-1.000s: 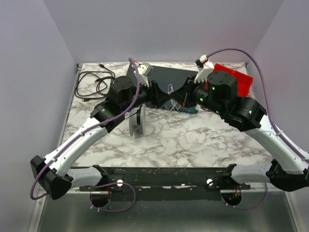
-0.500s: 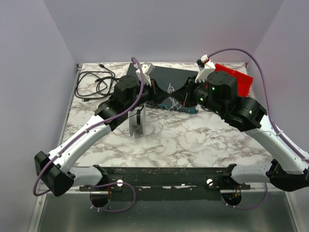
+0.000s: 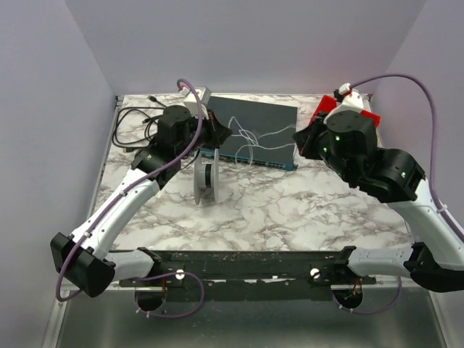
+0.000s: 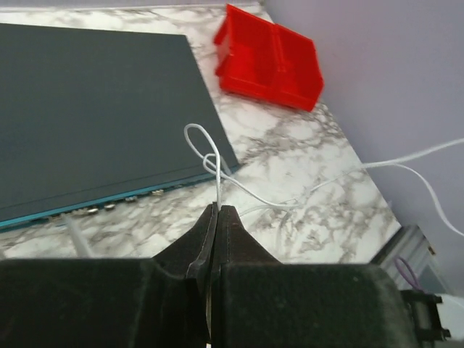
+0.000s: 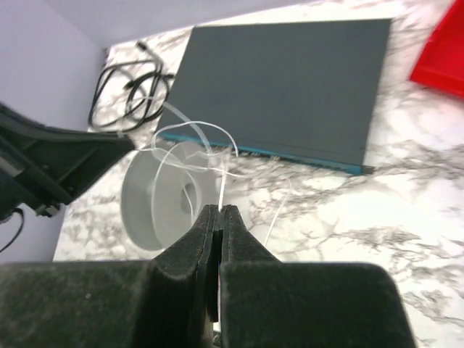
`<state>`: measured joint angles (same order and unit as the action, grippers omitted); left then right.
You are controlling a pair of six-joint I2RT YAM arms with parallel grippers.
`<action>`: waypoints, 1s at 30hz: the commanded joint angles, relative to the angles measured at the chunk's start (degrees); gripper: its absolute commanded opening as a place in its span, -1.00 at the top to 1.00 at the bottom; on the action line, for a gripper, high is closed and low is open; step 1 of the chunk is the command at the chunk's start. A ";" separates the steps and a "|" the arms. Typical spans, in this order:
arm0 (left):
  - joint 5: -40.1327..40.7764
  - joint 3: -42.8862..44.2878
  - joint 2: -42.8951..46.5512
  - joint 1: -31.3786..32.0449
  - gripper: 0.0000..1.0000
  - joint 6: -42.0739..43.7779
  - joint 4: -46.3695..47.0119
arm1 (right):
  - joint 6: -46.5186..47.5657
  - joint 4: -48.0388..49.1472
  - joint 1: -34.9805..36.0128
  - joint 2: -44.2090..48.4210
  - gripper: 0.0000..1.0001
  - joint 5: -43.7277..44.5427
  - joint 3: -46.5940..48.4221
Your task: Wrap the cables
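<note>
The marbled white-and-grey tabletop (image 3: 290, 210) sits inside a booth of plain lavender walls (image 3: 239, 43). The thin white wire (image 4: 218, 181) hangs in loose loops above a dark grey network switch (image 3: 261, 119), strung between the two arms. The left jaws are pressed together on one stretch of it, and the right jaws are pinched closed on another. A grey spool (image 3: 205, 181) stands on edge just in front of the switch. A red bin (image 4: 268, 61) sits far right, and a black cord (image 3: 138, 123) lies coiled in the far left corner.
</note>
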<state>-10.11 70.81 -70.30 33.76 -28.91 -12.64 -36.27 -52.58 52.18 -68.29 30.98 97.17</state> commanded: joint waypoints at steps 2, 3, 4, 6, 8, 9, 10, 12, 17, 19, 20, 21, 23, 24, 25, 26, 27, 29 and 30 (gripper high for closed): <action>-0.48 2.49 0.28 -7.25 1.00 1.64 -1.48 | -4.79 -13.00 0.38 0.24 0.99 16.79 4.26; -0.85 3.53 -0.02 -8.25 1.00 1.66 -1.86 | -5.86 -15.03 0.38 0.09 0.99 18.30 4.43; -1.12 4.58 -0.37 -9.05 1.00 1.66 -2.02 | -6.89 -16.41 0.38 -0.02 0.99 19.69 4.38; -1.40 6.61 -0.81 -10.72 1.00 1.59 -2.29 | -8.43 -18.61 0.36 -0.10 0.99 21.80 3.79; -3.41 8.89 -1.30 -12.31 1.00 1.05 -2.23 | -9.96 -20.70 0.35 -0.43 0.99 23.20 3.12; -3.71 10.09 -1.53 -12.66 1.00 1.23 -2.46 | -10.40 -21.11 0.37 -0.46 0.98 23.48 2.67; -3.76 11.72 -1.80 -12.92 1.00 1.50 -2.97 | -10.61 -21.37 0.38 -0.69 0.99 23.75 2.24; -4.89 14.59 -2.33 -13.48 1.00 1.90 -3.58 | -11.19 -22.05 0.38 -1.33 0.99 24.24 1.07; -9.50 17.33 -1.36 -13.72 1.00 2.02 -2.65 | -14.10 -21.01 0.29 -1.40 0.98 22.80 -4.67; -11.76 17.85 -1.14 -13.72 1.00 1.91 -2.84 | -13.64 -17.84 0.29 -0.27 0.95 20.61 -8.00; -12.77 18.28 -1.23 -13.72 1.00 2.01 -3.27 | -13.61 -16.60 0.29 0.05 0.88 19.35 -9.45; -13.82 18.56 -1.31 -13.64 1.00 1.88 -3.49 | -13.66 -15.71 0.29 0.18 0.81 17.87 -10.53; -16.68 18.35 -1.19 -13.61 1.00 1.71 -3.03 | -14.11 -13.51 0.29 0.83 0.25 14.57 -13.62; -16.98 17.94 -0.91 -13.39 1.00 1.35 -2.68 | -13.74 -11.44 0.29 1.69 -0.09 12.26 -15.23; -17.40 17.59 -0.77 -13.20 1.00 1.00 -2.48 | -13.57 -9.98 0.29 2.52 -0.34 10.59 -16.96; -17.59 17.16 -0.55 -13.04 1.00 0.55 -2.23 | -13.61 -8.70 0.29 3.48 -0.46 9.26 -17.93; -17.50 16.75 -0.30 -12.58 1.00 0.24 -2.22 | -13.63 -8.09 0.29 4.20 -0.52 8.63 -18.40; -16.00 16.60 -0.06 -11.07 1.00 0.36 -3.22 | -12.72 -6.43 0.29 5.80 -0.53 7.31 -17.80; -14.85 16.90 -0.09 -10.03 1.00 0.78 -4.36 | -11.75 -4.77 0.29 6.83 -0.53 6.27 -17.35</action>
<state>-24.38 87.92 -72.12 20.95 -28.01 -15.75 -48.84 -64.95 52.18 -65.95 42.26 79.09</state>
